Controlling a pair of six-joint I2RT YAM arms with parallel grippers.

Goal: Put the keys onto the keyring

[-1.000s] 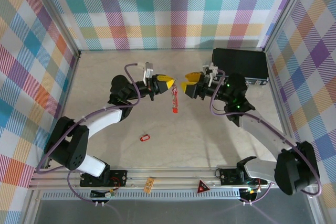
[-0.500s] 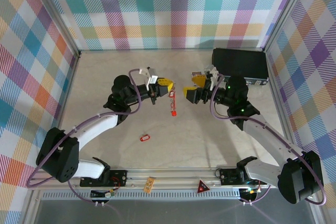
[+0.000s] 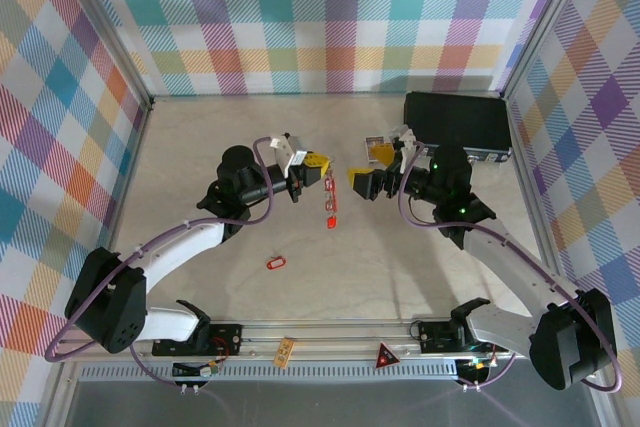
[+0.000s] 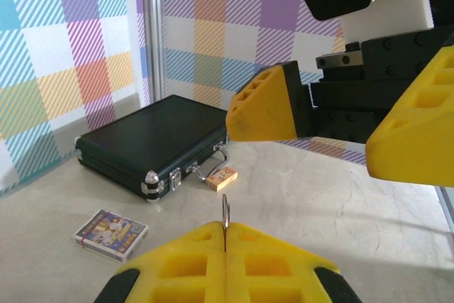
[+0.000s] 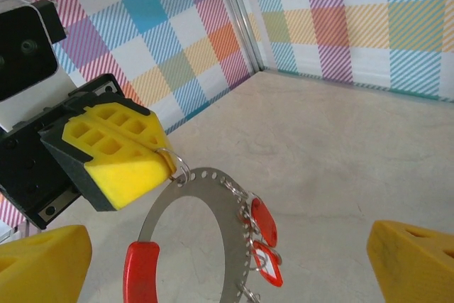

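The keyring [image 5: 221,212] is a flat grey metal band with punched holes and a red section [image 5: 141,272]. It hangs in the air from a small split ring [image 5: 175,162] pinched by my left gripper [image 4: 225,228], which is shut on it. Two red keys [image 5: 262,221] dangle from the band on small rings. In the top view the keyring [image 3: 330,201] hangs at mid-table, just right of my left gripper [image 3: 313,171]. My right gripper [image 3: 366,173] faces it, open and holding nothing, its fingers [image 5: 44,266] wide on both sides of the band. One loose red key [image 3: 276,263] lies on the table.
A black case [image 3: 458,122] stands at the back right, with a card deck [image 4: 111,233] and a small wooden block [image 4: 222,177] in front of it. Checkered walls close in the left, back and right sides. An orange tag [image 3: 283,351] sits on the front rail.
My right gripper's jaws have spread wide open. The left arm has shifted a little, and the keyring now hangs slightly lower in the top view.
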